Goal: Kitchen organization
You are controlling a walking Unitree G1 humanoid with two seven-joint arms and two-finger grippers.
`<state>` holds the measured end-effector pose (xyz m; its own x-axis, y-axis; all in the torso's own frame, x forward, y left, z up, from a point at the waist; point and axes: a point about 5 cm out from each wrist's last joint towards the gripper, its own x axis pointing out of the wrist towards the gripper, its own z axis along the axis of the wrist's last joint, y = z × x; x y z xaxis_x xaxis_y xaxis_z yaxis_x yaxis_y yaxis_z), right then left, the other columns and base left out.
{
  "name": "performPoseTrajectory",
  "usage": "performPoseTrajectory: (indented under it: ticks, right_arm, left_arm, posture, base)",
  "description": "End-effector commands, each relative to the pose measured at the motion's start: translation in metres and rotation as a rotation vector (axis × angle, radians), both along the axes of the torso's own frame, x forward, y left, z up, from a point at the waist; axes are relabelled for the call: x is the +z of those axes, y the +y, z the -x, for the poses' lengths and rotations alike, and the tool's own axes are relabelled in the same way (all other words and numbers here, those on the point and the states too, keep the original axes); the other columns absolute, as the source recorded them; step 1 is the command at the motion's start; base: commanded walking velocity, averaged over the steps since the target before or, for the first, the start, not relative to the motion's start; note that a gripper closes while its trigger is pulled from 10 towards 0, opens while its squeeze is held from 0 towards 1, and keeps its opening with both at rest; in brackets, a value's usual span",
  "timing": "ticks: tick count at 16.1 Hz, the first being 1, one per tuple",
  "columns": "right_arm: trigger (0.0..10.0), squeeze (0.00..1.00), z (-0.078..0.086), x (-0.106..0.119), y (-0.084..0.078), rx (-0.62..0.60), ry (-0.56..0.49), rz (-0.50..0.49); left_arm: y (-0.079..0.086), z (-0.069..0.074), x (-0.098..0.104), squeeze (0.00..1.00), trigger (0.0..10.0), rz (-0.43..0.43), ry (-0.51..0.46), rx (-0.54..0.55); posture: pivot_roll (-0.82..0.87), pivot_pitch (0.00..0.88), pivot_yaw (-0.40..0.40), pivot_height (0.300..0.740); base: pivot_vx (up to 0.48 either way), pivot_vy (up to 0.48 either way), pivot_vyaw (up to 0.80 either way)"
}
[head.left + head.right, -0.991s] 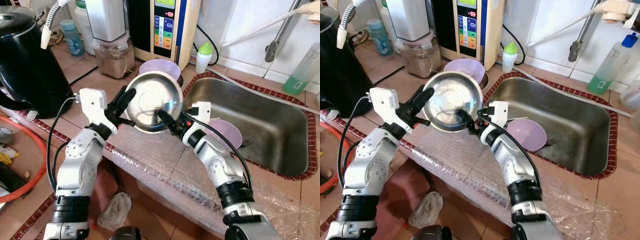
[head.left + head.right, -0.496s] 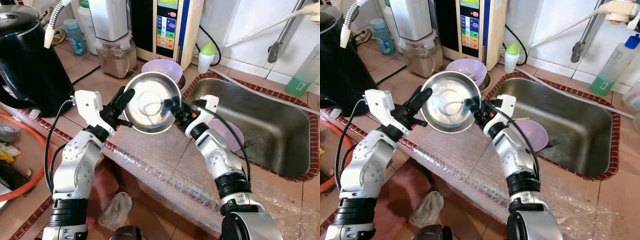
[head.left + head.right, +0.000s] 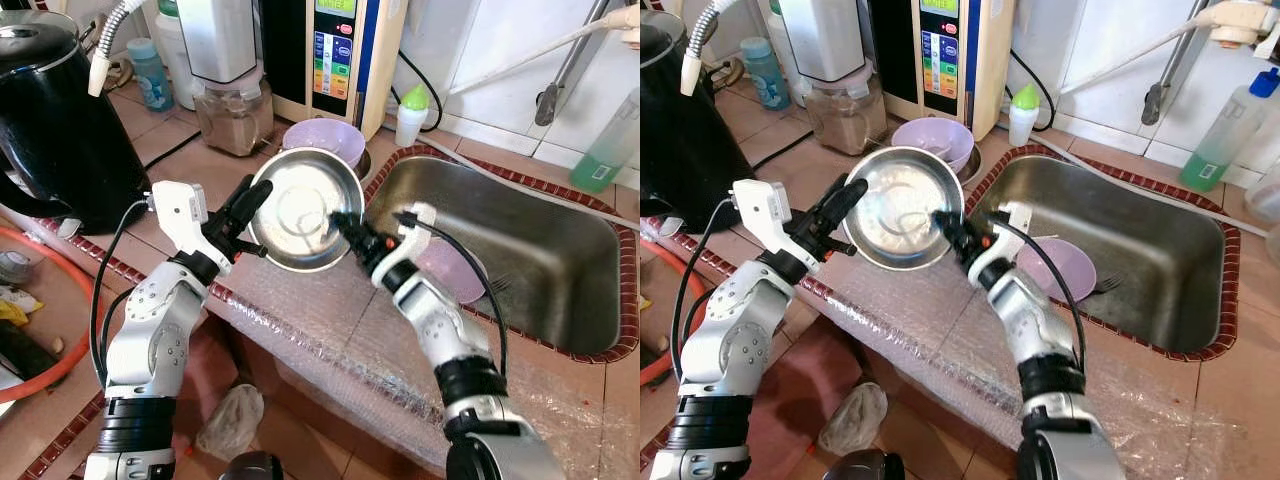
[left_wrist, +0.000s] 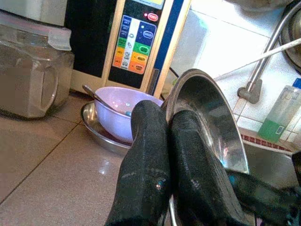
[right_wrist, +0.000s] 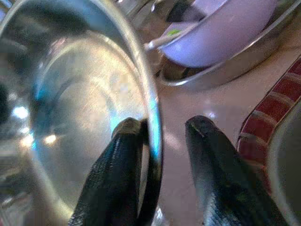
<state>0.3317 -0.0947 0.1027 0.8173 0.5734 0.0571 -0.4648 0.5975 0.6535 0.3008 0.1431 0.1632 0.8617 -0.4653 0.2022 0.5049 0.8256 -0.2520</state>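
Observation:
A steel bowl (image 3: 300, 205) hangs tilted above the counter's front edge, its hollow facing me. My left gripper (image 3: 255, 195) is shut on its left rim; in the left wrist view the two fingers (image 4: 150, 155) press together at that rim. My right gripper (image 3: 340, 222) is at the bowl's right rim, open. In the right wrist view one finger (image 5: 120, 165) lies inside the bowl (image 5: 89, 103) against the rim, the other stands apart outside it.
A purple bowl (image 3: 322, 140) with a spoon sits in a steel dish behind the held bowl. Another purple bowl (image 3: 455, 272) lies in the sink (image 3: 540, 250). A black kettle (image 3: 50, 120) stands left. Bubble wrap (image 3: 320, 330) covers the counter edge.
My right gripper has turned a little at the right side of the bowl's rim. The bowl has stayed up in my left gripper.

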Motion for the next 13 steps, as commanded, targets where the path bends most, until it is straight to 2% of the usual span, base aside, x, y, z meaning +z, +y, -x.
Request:
performPoseTrajectory:
  ticks: [1,5,9,10,12,13]
  right_arm:
    - [0.0,0.00,0.001,0.002,0.001,0.025,-0.008,0.000]
    - [0.0,0.00,-0.001,0.005,-0.007,-0.031,-0.005,0.010]
    - [0.0,0.00,-0.003,0.016,-0.012,-0.063,-0.032,-0.003]
    - [0.0,0.00,-0.003,0.018,-0.014,-0.070,-0.038,-0.003]
    - [0.0,0.00,-0.003,0.020,-0.027,-0.103,-0.043,0.002]
    - [0.0,0.00,-0.003,0.020,-0.030,-0.115,-0.042,0.004]
  left_arm:
    - [-0.007,0.000,0.010,0.00,0.0,0.023,-0.040,-0.044]
    - [-0.008,0.000,0.007,0.00,0.0,0.010,-0.027,-0.055]
    - [-0.010,-0.003,0.000,0.00,0.0,-0.075,-0.003,-0.034]
    - [-0.010,-0.003,-0.001,0.00,0.9,-0.092,-0.003,-0.038]
    - [-0.013,-0.005,0.000,0.00,4.4,-0.113,-0.018,-0.058]
    - [-0.013,-0.005,0.000,0.00,2.8,-0.119,-0.018,-0.056]
  posture:
    - [0.04,0.000,0.020,0.740]
    - [0.04,0.000,0.019,0.740]
    - [0.03,0.000,0.021,0.740]
    - [0.03,0.000,0.022,0.740]
    - [0.03,0.000,0.024,0.740]
    - [0.03,0.000,0.025,0.740]
  base:
    - [0.000,0.000,0.00]
    - [0.000,0.000,0.00]
    - [0.000,0.000,0.00]
    - [0.000,0.000,0.00]
    - [0.000,0.000,0.00]
    - [0.000,0.000,0.00]
